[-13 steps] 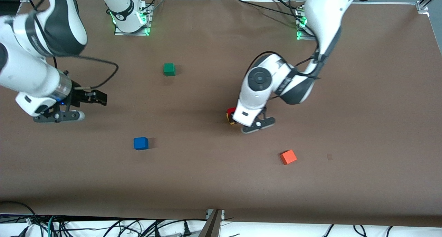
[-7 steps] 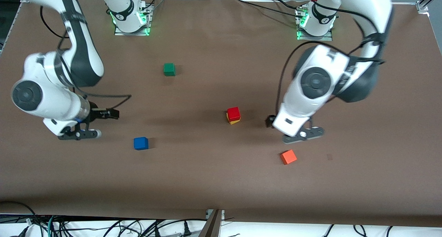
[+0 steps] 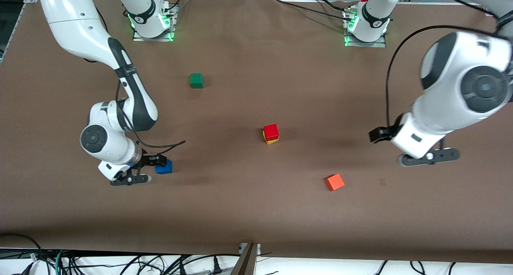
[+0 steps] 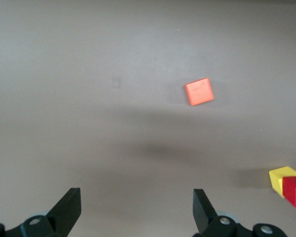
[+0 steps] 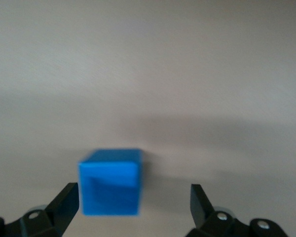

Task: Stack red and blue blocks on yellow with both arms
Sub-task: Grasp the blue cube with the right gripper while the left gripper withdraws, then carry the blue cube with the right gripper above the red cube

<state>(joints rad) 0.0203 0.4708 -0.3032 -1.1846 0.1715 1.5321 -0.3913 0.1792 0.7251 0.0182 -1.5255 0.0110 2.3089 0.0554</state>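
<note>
Red block already seated on yellow mid-worktop; blue block not yet lifted, right hand spread, low beside it. Left hand spread, moving up and away over bare worktop. Next, judged: centre, pinch, lift.

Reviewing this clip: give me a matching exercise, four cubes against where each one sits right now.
Things:
1. red cube
2. blue cube
3. green cube
4. orange cube

Places:
A. alone on the table, nearest the front camera of the four
B. on top of the yellow cube
C. just below the open fingers of the right gripper
D. alone, nearest the robots' bases

Pairs: 1-B, 2-C, 3-D, 4-A
</note>
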